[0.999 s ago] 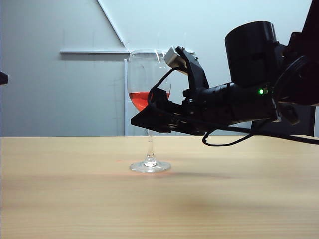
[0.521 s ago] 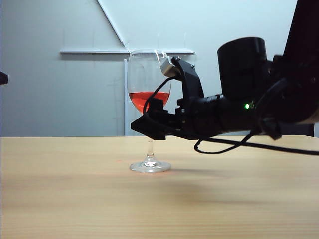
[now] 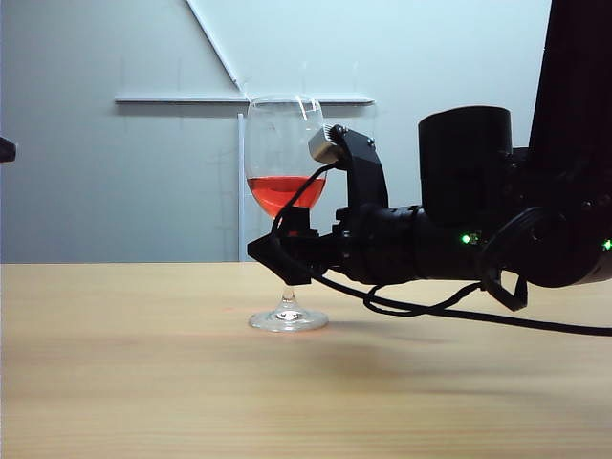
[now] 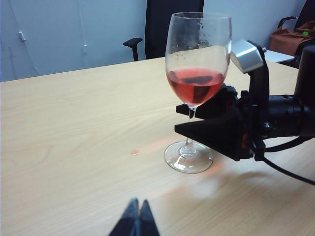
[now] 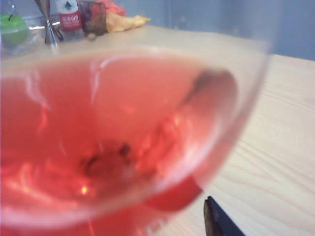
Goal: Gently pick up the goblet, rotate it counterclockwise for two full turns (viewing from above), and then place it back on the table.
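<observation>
**Right claw level at the goblet's stem, glass standing on the worktop**

Start at the far left of your exterior view: only a small dark tip shows at the edge, well apart from the glass. In the left wrist view, the left claw hangs above the near part of the worktop, its two dark fingertips pressed together, closed on nothing.

Moving right, you find the goblet upright near the middle of the worktop, its round foot flat on the wood grain. Red liquid fills the lower part of the bowl; the upper part is clear. The left wrist view gives you the same glass standing with the foot planted and a faint reddish glow on the wood beside it.

Right of that, the right claw comes in level from the right, at the height of the stem just under the bowl. In the left wrist view one dark finger lies on the near side of the stem and another on the far side, so the jaws stand spread around the stem; you cannot tell whether either touches the glass. The right wrist view is filled by the blurred bowl with its red liquid, with one dark fingertip showing at the edge.
</observation>
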`<state>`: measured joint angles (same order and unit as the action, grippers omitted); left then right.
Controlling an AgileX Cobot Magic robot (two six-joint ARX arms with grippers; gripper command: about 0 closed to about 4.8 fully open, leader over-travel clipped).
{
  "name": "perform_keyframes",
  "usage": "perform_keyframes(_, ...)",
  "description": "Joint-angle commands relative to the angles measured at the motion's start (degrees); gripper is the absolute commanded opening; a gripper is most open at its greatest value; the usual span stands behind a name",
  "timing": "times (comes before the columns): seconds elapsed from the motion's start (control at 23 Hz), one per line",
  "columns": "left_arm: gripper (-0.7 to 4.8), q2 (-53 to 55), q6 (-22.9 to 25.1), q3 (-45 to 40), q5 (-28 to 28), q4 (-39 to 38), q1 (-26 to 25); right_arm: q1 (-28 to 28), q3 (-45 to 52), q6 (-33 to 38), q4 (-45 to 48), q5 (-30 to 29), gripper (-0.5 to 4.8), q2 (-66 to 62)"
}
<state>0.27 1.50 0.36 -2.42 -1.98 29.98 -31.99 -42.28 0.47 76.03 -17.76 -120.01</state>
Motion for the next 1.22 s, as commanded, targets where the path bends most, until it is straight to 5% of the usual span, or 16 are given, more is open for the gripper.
perform_keyframes(0.04, -0.05, 0.09, 0.02, 0.13, -0.17, 0.74, -0.04, -0.09, -1.29, -0.02, 0.98, 0.02, 3.23, -0.15)
perform_keyframes(0.22, -0.05, 0.09, 0.02, 0.13, -0.17, 0.74, -0.04, -0.13, -2.97, -0.02, -0.85, -0.2, 2.6, -0.17)
perform_keyframes(0.35, -0.05, 0.09, 0.02, 0.13, -0.17, 0.74, -0.04, -0.13, -3.08, -0.02, -0.83, -0.17, 2.59, -0.17)
perform_keyframes(0.65, -0.05, 0.09, 0.02, 0.13, -0.17, 0.74, -0.04, -0.13, -3.08, -0.02, -1.03, -0.2, 1.38, -0.17)
perform_keyframes(1.22, -0.05, 0.09, 0.02, 0.13, -0.17, 0.74, -0.04, -0.13, -3.08, 1.03, -0.92, -0.22, 0.41, -0.15)
